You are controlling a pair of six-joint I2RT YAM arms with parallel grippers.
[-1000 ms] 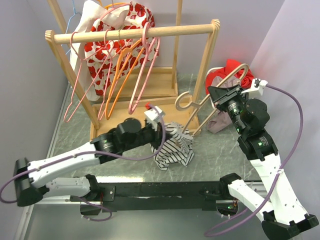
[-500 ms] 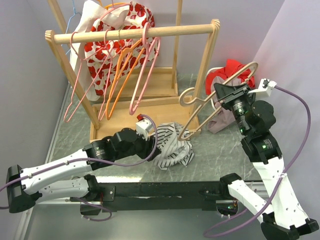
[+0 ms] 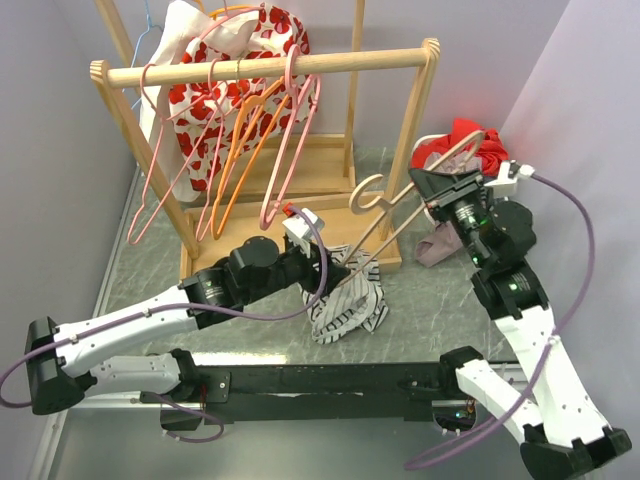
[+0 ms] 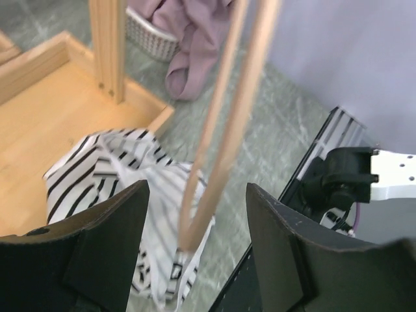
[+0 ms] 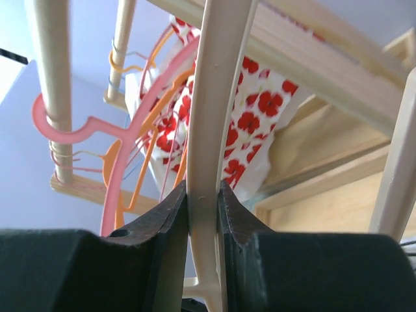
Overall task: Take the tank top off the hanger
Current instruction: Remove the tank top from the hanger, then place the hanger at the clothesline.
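The black-and-white striped tank top (image 3: 347, 300) lies crumpled on the table beside the rack's base, also seen in the left wrist view (image 4: 120, 172). The beige hanger (image 3: 400, 212) slants from the upper right down to the garment. Its lower end (image 4: 195, 221) hangs above the striped fabric; I cannot tell if a strap is round it. My right gripper (image 3: 441, 190) is shut on the hanger's upper arm (image 5: 211, 117), fingers pinching it from both sides (image 5: 203, 195). My left gripper (image 3: 322, 262) hovers over the tank top, open (image 4: 195, 214), with the hanger's lower end between its fingers, untouched.
A wooden clothes rack (image 3: 270, 68) fills the back left, with pink and orange hangers (image 3: 250, 150) and a red-flowered white garment (image 3: 230, 55). Its base board (image 3: 300, 180) borders the tank top. Red cloth (image 3: 465, 145) and a basket with mauve cloth (image 3: 435, 245) sit back right.
My left gripper has opened, drawing back and then forward over the tank top again. The right gripper turned the hanger a little.
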